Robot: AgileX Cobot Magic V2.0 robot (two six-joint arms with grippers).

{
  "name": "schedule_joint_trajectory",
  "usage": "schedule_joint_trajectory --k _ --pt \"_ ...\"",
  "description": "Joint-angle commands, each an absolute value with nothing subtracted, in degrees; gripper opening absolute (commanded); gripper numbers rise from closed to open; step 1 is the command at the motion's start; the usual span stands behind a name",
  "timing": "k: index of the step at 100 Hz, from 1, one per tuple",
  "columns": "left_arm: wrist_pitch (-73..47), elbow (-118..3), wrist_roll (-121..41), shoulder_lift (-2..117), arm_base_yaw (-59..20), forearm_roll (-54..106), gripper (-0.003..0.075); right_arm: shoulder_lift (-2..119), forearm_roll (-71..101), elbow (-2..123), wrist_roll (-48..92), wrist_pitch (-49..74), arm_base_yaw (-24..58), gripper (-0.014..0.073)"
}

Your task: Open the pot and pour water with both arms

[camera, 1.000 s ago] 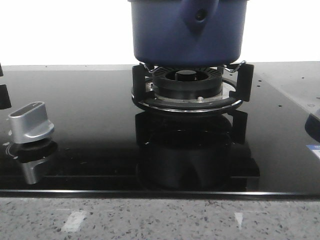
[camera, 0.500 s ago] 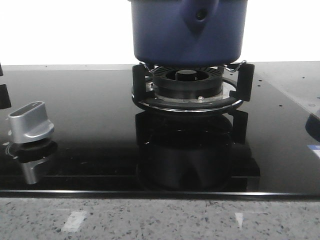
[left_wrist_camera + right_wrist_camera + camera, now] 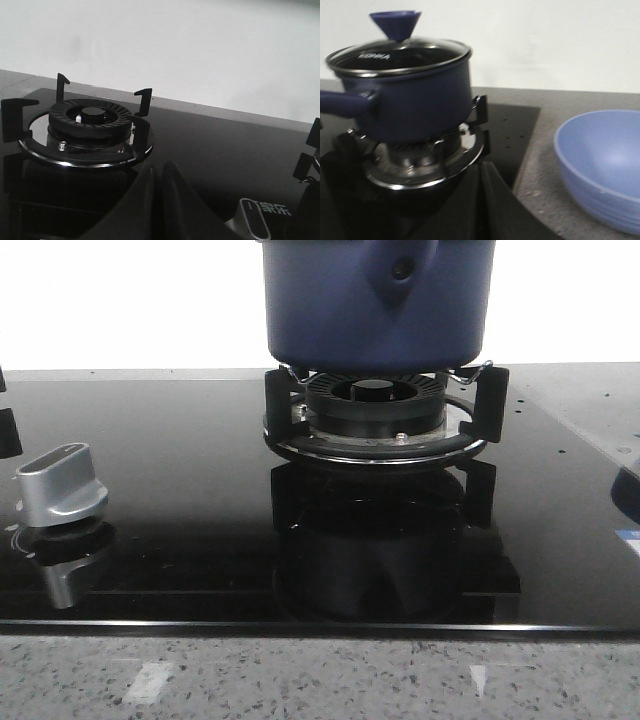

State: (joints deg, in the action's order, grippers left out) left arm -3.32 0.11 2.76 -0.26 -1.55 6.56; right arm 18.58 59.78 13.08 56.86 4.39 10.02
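**A:** Where's the pot?

**B:** The blue pot [image 3: 402, 97] sits on the burner grate [image 3: 427, 150] at the left of the right wrist picture. Its glass lid [image 3: 397, 52] is on, with the cone-shaped knob [image 3: 395, 24] up at the top left. The handle [image 3: 342, 101] juts toward the left edge. In the front picture the pot fills the top centre, handle end facing the camera.

**A:** And where would the water go?

**B:** Probably the pale blue bowl [image 3: 600, 167] at the right of that picture, on the grey counter just off the hob. It's apart from the pot. I can't see any water in it from this angle.

**A:** The grippers?

**B:** Both are low and back. The right gripper [image 3: 479, 200], at the bottom centre, has its two dark fingers pressed together with nothing between them. The left gripper [image 3: 159, 200] looks the same: pinched together and empty, facing the other, bare burner [image 3: 85, 120], with a silver stove dial [image 3: 254, 225] at the lower right.

**A:** So which step is this?

**B:** I can't settle that. A closed pot and idle arms would suit the moment before the lid is lifted, or one after pouring with the lid put back.

**A:** What would lifting the lid take?

**B:** The jaws would need to spread, then close on the knob's narrow stem beneath the flare.
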Motion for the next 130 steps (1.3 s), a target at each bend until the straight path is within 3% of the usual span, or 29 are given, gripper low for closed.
schedule_joint_trajectory --k 1,8,20,45,62,130 --pt "0.77 1.89 3.46 -1.81 -2.03 7.12 -0.0020 18.89 60.02 13.12 55.50 -3.10 10.00 -0.0046" --pt "0.77 1.89 3.46 -1.81 -2.03 7.12 -0.0020 18.46 53.70 12.03 47.93 -6.74 10.00 -0.0046" --pt "0.77 1.89 3.46 -1.81 -2.03 7.12 -0.0020 16.95 26.10 10.28 23.07 -10.26 8.84 -0.0046" --pt "0.77 1.89 3.46 -1.81 -2.03 7.12 -0.0020 7.79 0.00 1.95 -7.00 -4.92 2.74 -0.0046" --pt "0.77 1.89 3.46 -1.81 -2.03 7.12 -0.0020 -2.14 -0.95 -2.11 -8.08 1.68 0.64 -0.0046" --pt "0.77 1.89 3.46 -1.81 -2.03 7.12 -0.0020 -1.70 -2.57 -2.12 -7.30 5.18 0.51 -0.0046"
